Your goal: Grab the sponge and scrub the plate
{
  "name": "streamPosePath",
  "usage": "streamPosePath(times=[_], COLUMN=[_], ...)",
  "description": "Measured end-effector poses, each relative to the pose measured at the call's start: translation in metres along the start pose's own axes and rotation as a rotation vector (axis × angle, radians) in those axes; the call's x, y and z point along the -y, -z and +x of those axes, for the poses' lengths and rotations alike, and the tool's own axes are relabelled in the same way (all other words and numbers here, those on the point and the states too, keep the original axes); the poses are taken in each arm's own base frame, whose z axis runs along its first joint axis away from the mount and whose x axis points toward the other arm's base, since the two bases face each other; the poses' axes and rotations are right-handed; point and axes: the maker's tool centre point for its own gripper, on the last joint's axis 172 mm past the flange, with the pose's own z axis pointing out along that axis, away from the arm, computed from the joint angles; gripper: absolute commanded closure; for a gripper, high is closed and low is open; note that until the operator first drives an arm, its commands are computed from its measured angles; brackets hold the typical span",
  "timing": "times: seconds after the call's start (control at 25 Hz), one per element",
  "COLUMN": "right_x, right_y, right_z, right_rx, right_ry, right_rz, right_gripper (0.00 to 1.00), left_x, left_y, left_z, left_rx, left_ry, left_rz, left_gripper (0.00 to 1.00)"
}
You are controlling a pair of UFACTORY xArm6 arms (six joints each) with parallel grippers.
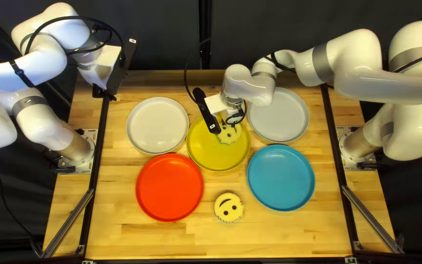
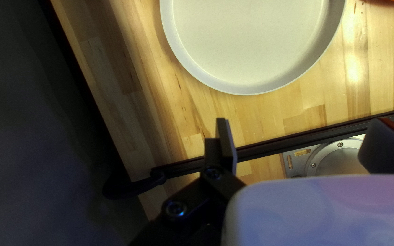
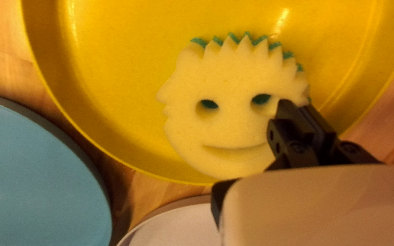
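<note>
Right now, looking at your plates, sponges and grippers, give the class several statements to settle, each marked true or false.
1. Five plates are on the table. True.
2. The sponge near my right gripper is over the red plate. False: it is over the yellow plate.
3. The other sponge lies on the wood between the red plate and the blue plate. True.
4. My left gripper is shut. False: its two fingers stand well apart.
5. The sponge near my right gripper shows a face with two eyes. True.
</note>
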Motion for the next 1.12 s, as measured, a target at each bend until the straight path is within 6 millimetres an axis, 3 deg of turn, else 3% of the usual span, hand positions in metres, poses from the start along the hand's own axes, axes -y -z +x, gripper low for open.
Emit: streamPosePath(times=[0.16, 0.52, 0.68, 0.84, 1.12], right_x=[0.007, 0.062, 0.072, 0.064, 0.010], right_y=[-0.002, -0.003, -0.006, -0.010, -0.020], right_z=[0.001, 0.014, 0.024, 0.033, 0.029], right_rx=[0.003, -0.008, -0.010, -0.010, -0.010], right_ry=[0.012, 0.066, 0.080, 0.093, 0.078], right_rz=[-0.008, 0.010, 0.025, 0.034, 0.045], right_gripper=[1.00, 1.00, 1.00, 1.00, 1.00], left_x=[0.000, 0.000, 0.000, 0.000, 0.000], left_y=[0.000, 0.000, 0.000, 0.000, 0.000], left_z=[0.000, 0.000, 0.000, 0.000, 0.000], left_rx=[0.000, 0.000, 0.000, 0.000, 0.000], left_ry=[0.000, 0.000, 0.000, 0.000, 0.000], left_rz=[0.000, 0.000, 0.000, 0.000, 0.000], left_gripper=[0.00, 0.00, 0.00, 0.00, 0.00])
